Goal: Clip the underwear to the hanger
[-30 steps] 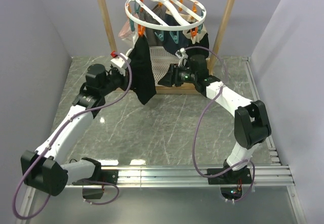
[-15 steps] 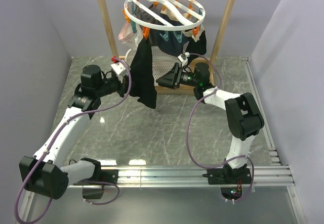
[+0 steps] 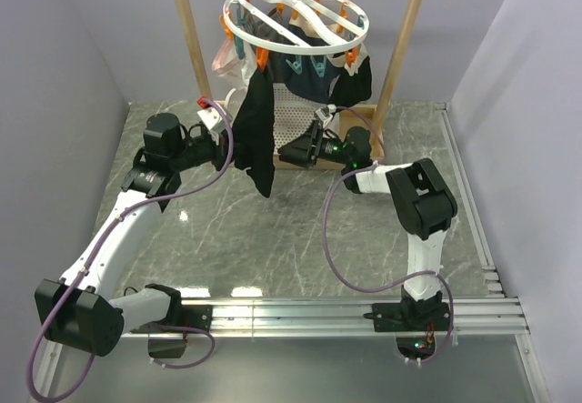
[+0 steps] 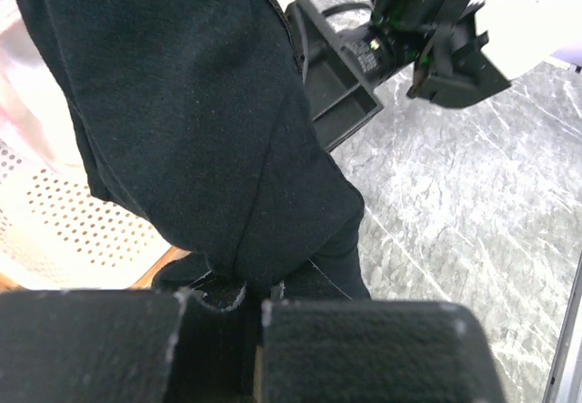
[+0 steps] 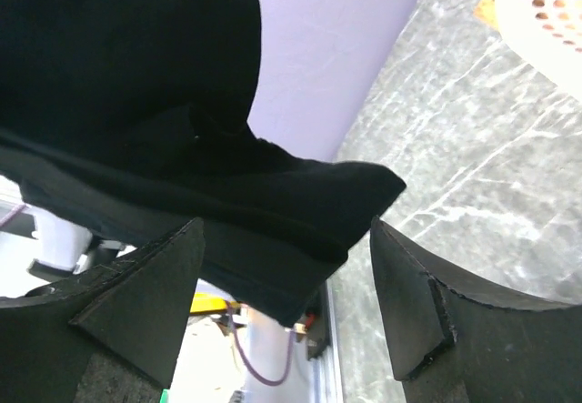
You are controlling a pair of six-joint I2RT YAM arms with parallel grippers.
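Observation:
The round white hanger [image 3: 300,51] hangs from the top bar of the rack, with orange and teal clips under its ring. The black underwear [image 3: 255,130] hangs from its front left as a long strip, its lower end above the table. My left gripper [image 3: 227,151] is at the strip's left edge. In the left wrist view the fingers [image 4: 364,348] stand close together on the fabric [image 4: 200,130]. My right gripper [image 3: 284,155] is open just right of the strip. The cloth's lower corner [image 5: 136,103] lies beyond its spread fingertips [image 5: 409,294].
The wooden frame rack [image 3: 186,30] stands at the back with the white perforated basket [image 3: 296,112] inside it. A pale pink garment [image 3: 225,55] and other dark garments [image 3: 359,80] hang from the hanger. Grey walls close in both sides.
My right gripper has stayed just right of the underwear. My left gripper has drawn back slightly and the strip's lower end has swung with it.

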